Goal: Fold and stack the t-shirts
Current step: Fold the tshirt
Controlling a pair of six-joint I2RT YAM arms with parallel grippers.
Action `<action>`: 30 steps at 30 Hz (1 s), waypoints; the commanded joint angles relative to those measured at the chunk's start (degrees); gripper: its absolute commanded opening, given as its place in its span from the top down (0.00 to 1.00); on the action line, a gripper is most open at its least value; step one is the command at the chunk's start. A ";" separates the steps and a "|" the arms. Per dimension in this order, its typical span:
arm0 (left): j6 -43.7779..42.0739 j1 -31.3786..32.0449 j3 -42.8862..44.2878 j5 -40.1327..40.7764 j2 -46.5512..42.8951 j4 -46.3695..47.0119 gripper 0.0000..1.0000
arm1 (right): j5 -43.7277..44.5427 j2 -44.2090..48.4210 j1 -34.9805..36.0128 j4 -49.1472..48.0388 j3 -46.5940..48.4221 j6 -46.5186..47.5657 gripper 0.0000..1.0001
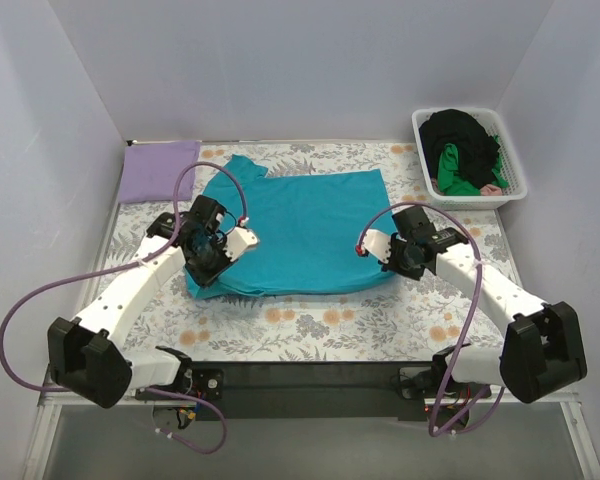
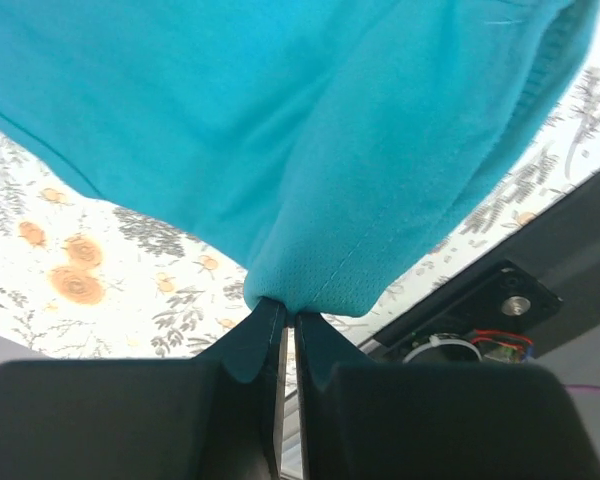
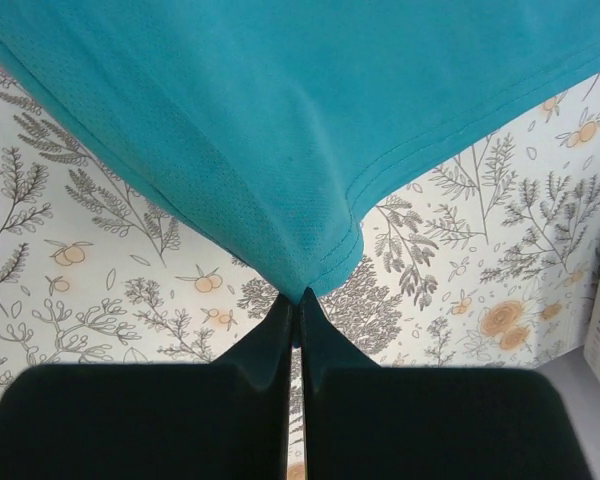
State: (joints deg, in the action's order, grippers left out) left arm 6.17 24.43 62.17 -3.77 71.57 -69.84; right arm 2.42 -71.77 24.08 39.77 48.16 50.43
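Observation:
A teal t-shirt (image 1: 300, 225) lies spread across the middle of the floral table cloth (image 1: 310, 325). My left gripper (image 1: 212, 262) is shut on its near left edge, and the left wrist view shows the teal cloth (image 2: 300, 150) pinched at the fingertips (image 2: 262, 325). My right gripper (image 1: 372, 250) is shut on the shirt's near right corner, with the hemmed teal corner (image 3: 320, 250) caught between its fingertips (image 3: 320, 315). A folded lavender t-shirt (image 1: 158, 170) lies at the far left. Black (image 1: 462, 135) and bright green (image 1: 458, 172) t-shirts sit piled in the basket.
A white slatted basket (image 1: 517, 170) stands at the far right corner of the table. The black front rail (image 1: 300, 380) with the arm bases runs along the near edge. Pale walls close in the left, back and right sides.

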 commanded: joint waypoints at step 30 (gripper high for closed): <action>-8.81 -10.27 11.74 1.13 19.57 16.40 1.00 | -4.96 -21.13 -7.46 -0.57 16.96 3.00 0.99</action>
State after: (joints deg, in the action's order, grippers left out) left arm -1.23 14.41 71.90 -3.40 91.26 -55.40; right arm -0.99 -92.09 17.21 39.05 62.59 52.56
